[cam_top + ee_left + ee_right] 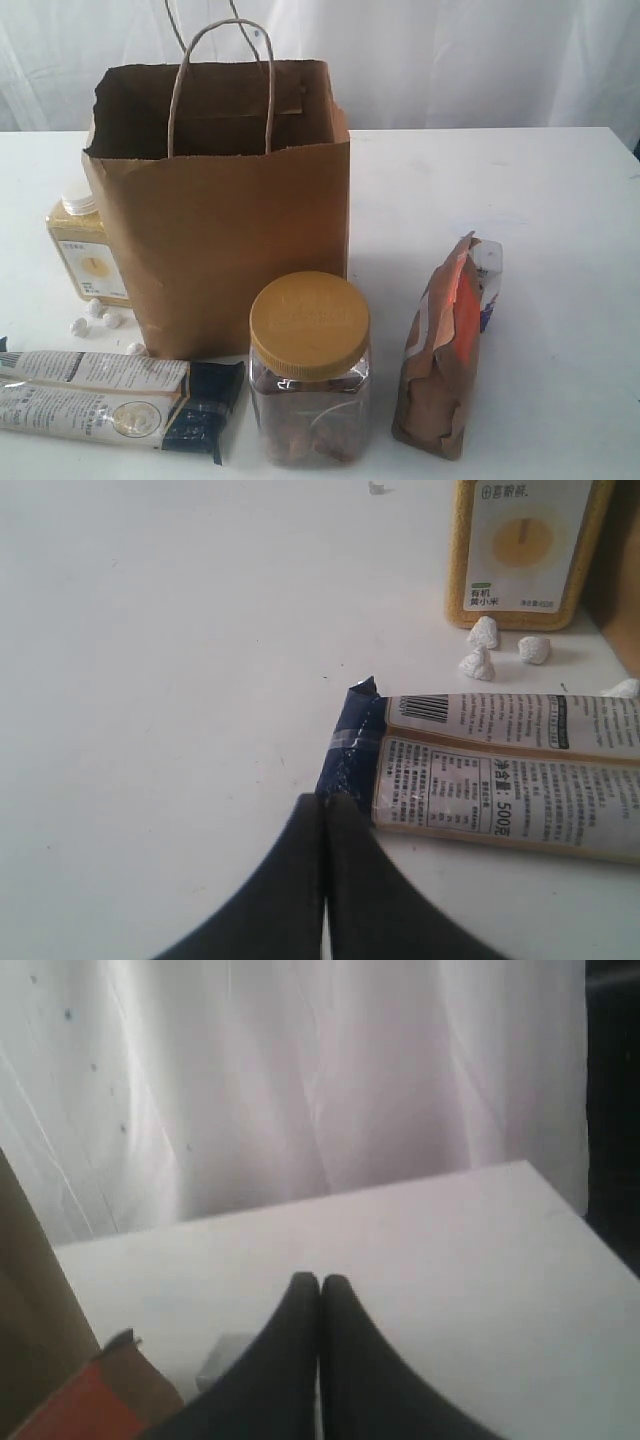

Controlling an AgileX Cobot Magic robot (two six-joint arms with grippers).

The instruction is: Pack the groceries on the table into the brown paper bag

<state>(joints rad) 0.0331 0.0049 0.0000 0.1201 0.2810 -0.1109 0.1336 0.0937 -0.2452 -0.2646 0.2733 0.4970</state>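
- Left gripper (325,805): jaws together, empty, tips held high, short of the dark end of the twin packet (510,770) lying on the table (150,630).
- Right gripper (320,1282): jaws together, empty.
- Brown paper bag (220,230): upright, open, near the packet.
- Risk: closed tips may shove the packet rather than grip it.

The bag (220,240) stands behind the jar (309,370), bottle (88,255) and packet (110,395) left, pouch (440,370) right, carton (488,265) seemingly behind it.

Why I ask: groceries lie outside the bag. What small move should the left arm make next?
Probably open the left fingers: they are shut, tips held high, short of the dark end of the long twin packet, which lies flat on the table outside the brown paper bag.
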